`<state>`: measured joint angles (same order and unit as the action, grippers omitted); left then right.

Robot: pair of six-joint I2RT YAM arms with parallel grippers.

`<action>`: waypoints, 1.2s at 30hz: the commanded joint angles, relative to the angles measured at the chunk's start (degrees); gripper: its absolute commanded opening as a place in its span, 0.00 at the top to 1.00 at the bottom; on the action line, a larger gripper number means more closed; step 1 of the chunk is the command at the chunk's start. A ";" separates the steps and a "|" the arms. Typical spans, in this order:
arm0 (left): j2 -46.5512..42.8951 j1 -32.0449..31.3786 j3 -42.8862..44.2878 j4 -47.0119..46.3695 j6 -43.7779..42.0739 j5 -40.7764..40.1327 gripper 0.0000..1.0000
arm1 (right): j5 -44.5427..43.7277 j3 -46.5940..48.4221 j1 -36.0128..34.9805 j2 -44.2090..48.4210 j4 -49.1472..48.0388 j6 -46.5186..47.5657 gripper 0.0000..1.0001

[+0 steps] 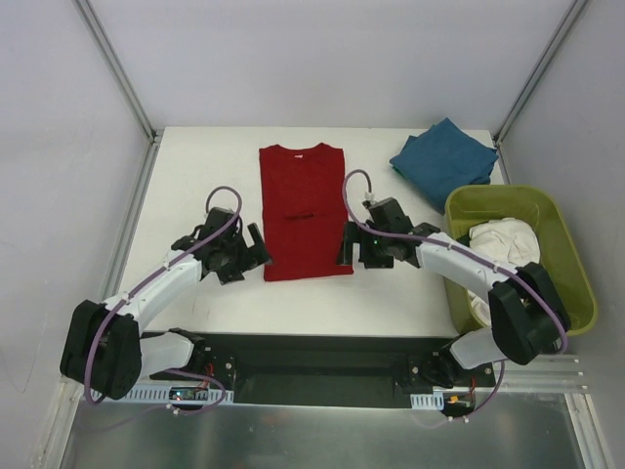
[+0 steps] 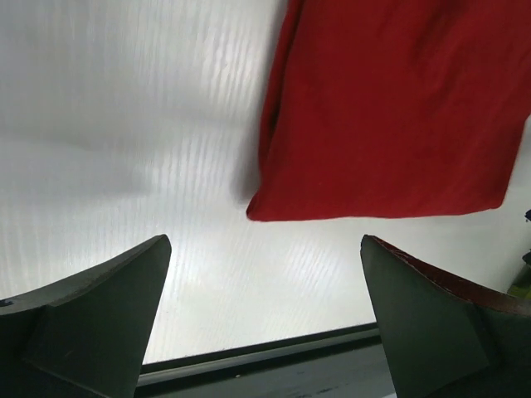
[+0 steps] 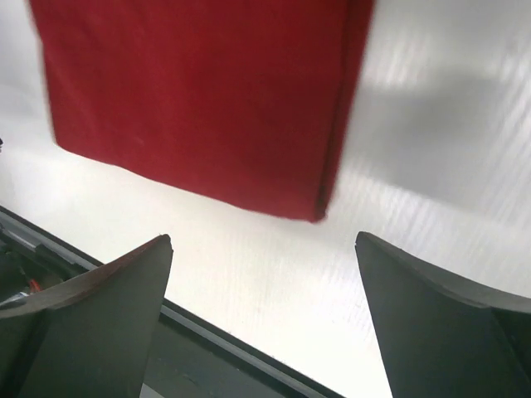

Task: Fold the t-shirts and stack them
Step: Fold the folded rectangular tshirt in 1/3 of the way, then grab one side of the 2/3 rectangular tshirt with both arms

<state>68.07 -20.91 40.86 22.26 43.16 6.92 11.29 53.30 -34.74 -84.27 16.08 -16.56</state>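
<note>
The deep red t-shirt [image 1: 304,210] lies flat mid-table, its sides folded in to a long rectangle, collar at the far end. My left gripper [image 1: 256,250] is open and empty just left of its near left corner [image 2: 390,116]. My right gripper [image 1: 354,252] is open and empty just right of its near right corner [image 3: 207,99]. The teal-blue t-shirt [image 1: 444,161] lies folded at the back right. The white t-shirt [image 1: 500,256] sits crumpled in the olive-green tub [image 1: 566,244].
The tub stands at the table's right edge beside my right arm. The table's dark near edge [image 2: 265,361] runs just below both grippers and shows in the right wrist view [image 3: 224,348]. Grey walls close in the table on three sides.
</note>
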 commanded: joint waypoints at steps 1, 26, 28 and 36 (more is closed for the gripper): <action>-0.05 0.16 -5.96 -7.64 2.72 7.48 0.02 | -0.04 -6.44 -0.41 3.76 -3.51 -4.27 0.04; 15.69 0.25 -4.65 -10.13 3.07 7.50 1.00 | 3.03 -4.43 -0.59 -9.50 -9.04 -9.98 0.33; 15.51 0.25 -4.91 -10.13 3.16 7.41 1.00 | 4.09 -4.78 -0.68 -9.69 -9.75 -11.03 0.49; 10.07 0.25 -7.81 -10.04 4.04 7.58 1.00 | 1.89 -10.57 -1.03 -3.72 -8.34 -11.66 0.99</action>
<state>81.65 -20.88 35.70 10.33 47.18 15.97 14.06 45.23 -35.22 -92.33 6.20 -27.97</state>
